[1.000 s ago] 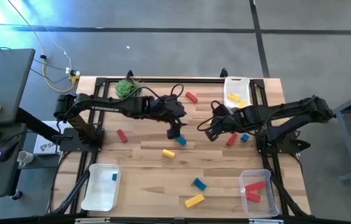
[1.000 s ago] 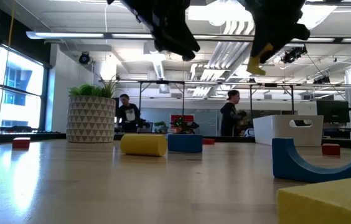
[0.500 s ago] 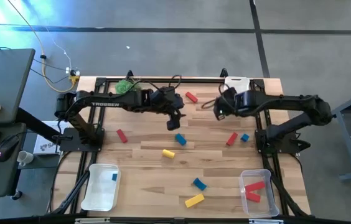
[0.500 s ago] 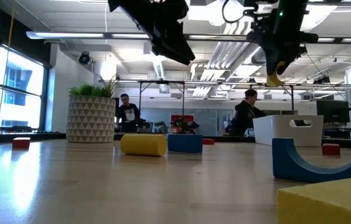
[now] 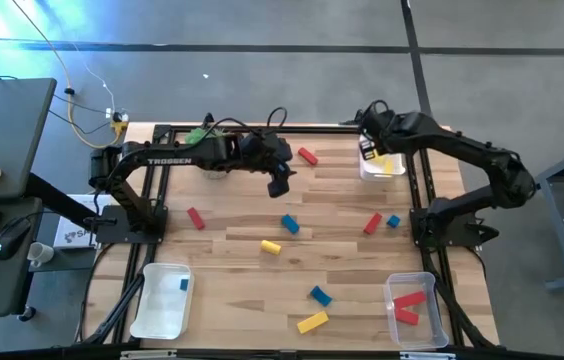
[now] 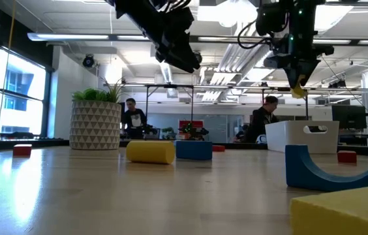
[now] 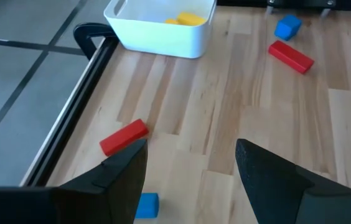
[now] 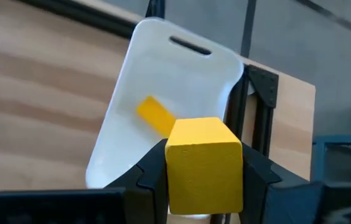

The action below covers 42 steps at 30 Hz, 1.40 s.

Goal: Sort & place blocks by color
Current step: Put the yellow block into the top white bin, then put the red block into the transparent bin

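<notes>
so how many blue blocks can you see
4 blue blocks: one mid-table, one toward the right arm's base, one near the front edge, one in the front-left white tray. The arms may hide others.

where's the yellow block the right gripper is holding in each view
High view: the yellow block is in the right gripper, at the edge of the white tray at the table's far right corner.
Low view: upper right, hanging below the gripper, above the tray.
Left wrist view: not in it; only the tray shows.
Right wrist view: bottom centre, clamped between the fingers.
Shared landmark: the white tray holding a yellow piece.
</notes>
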Available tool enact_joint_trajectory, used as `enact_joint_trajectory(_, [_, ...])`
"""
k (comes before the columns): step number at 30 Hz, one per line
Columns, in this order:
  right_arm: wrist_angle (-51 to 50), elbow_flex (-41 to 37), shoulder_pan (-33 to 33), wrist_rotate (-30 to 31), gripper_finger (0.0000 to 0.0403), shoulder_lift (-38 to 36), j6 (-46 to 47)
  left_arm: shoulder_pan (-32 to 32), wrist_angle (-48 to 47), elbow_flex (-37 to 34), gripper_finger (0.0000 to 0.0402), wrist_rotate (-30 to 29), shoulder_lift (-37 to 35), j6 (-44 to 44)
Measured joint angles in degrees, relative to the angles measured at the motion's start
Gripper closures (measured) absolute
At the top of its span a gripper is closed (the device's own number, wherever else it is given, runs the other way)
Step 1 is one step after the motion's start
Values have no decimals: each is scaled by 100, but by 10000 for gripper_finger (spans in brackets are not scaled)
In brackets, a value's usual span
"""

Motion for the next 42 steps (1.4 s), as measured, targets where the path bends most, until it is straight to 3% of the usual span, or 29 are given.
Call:
enact_joint_trajectory(9, [679, 0, -660, -582, 295, 484, -709, 101, 4, 0, 170, -3, 0, -1])
enact_joint_trajectory(18, [663, -2, -953, -791, 295, 1424, -988, 176, 6, 0, 171, -18, 0, -1])
enact_joint_trajectory(26, [700, -2, -1310, -1030, 294, 1822, -1347, 221, 8, -2, 171, -19, 0, -1])
enact_joint_trajectory(35, [830, -2, -1465, -877, 183, 1845, -1595, 219, 14, -2, 171, -17, 0, -1])
enact_joint_trajectory(42, [920, 12, -1461, -1279, 178, 1845, -1593, 219, 13, 0, 170, -17, 0, -9])
